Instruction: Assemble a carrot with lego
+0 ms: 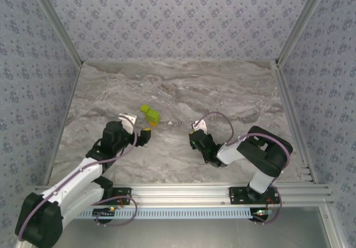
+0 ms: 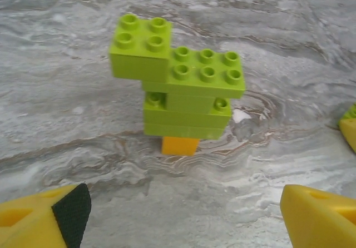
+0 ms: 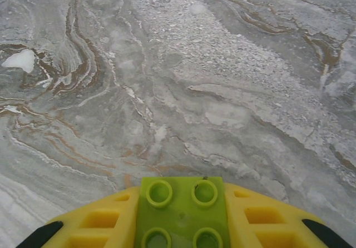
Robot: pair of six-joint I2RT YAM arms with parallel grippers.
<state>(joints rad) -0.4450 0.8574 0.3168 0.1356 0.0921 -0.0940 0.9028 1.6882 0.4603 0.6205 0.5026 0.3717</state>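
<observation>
A: Item: carrot (image 2: 178, 87)?
B: Orange brick joined to lime-green stack, on table (image 2: 67, 120), just beyond left fingers (image 2: 317, 214), which are spread, touching nothing.
A: Right fingers (image 3: 94, 228)?
B: Clenched on lime-green brick (image 3: 181, 214).

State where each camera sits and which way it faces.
Top external: above and behind the arms, looking down at the table; both arms show, bases at the bottom edge.
Left wrist: on the left arm, facing the carrot; the left gripper shows open yellow fingers at the bottom corners.
Right wrist: low over bare marble; the right gripper is shut on a lime-green brick.
Shared: top and left wrist both show the carrot.
</observation>
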